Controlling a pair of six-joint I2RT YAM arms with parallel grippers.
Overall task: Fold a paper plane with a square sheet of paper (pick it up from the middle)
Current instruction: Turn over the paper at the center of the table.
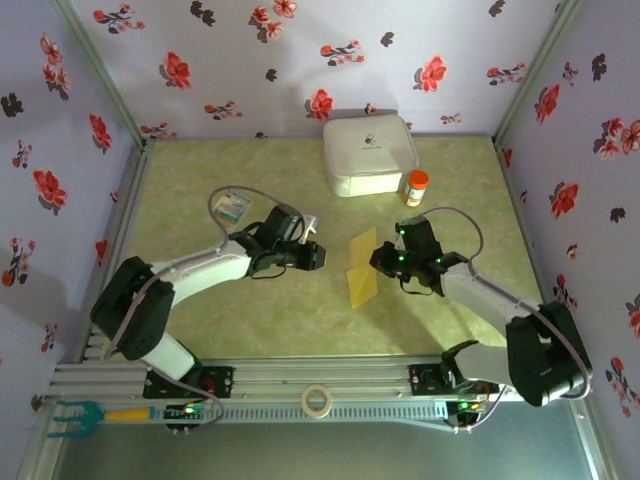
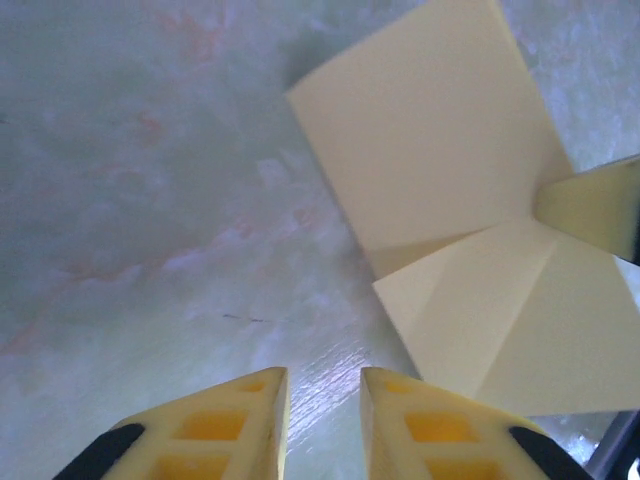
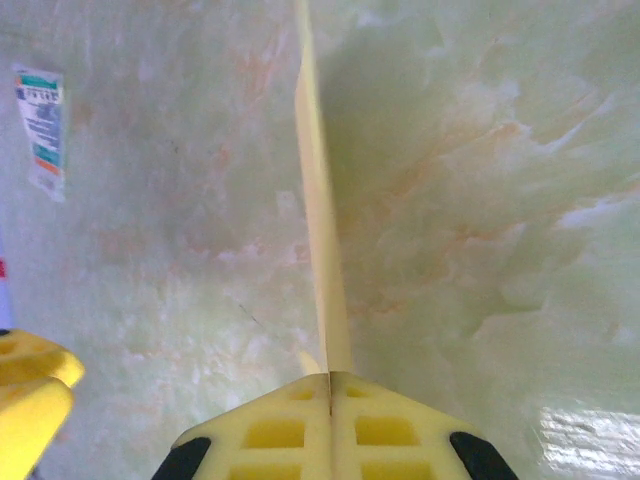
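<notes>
Yellow fingertips of the right gripper point(image 3: 330, 385) met at the bottom centre of the right wrist view, pressed together on the sheet of paper point(image 3: 320, 230). Its thin edge ran up from them to the top of the frame. Bare table point(image 3: 480, 200) lay open on both sides of that edge, with a teal-and-white card point(image 3: 42, 130) at the far left.

At the bottom of the left wrist view, the left gripper point(image 2: 325, 390) stood slightly apart with nothing between its fingers. The creased paper filled the upper right, one corner close to the right-hand finger, and the left half was clear tabletop.

From above, the paper sat at the middle of the frame between the two grippers. Open table stretched below it to the rail. A white box point(image 1: 368, 153) and an orange-capped bottle point(image 1: 416, 187) stood side by side at upper right.
</notes>
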